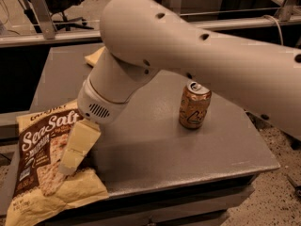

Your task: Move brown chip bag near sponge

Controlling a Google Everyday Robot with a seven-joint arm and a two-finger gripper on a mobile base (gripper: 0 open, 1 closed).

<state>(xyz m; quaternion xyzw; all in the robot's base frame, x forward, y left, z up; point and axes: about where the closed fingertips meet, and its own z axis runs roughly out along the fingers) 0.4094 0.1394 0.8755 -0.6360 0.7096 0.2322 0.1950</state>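
Observation:
The brown chip bag (42,164) lies flat at the table's front left corner, with white "Sea Salt" script, and it overhangs the front edge. My gripper (70,164) hangs from the big white arm (188,60) and sits low over the bag's right part, its pale yellow fingers (77,147) pointing down-left. Only a corner of the pale yellow sponge (94,57) shows at the table's far left; the arm hides the rest.
A brown-gold drink can (194,105) stands upright right of the table's middle. The grey table (155,149) has its front edge close below the bag. A rail and an office chair stand behind the table.

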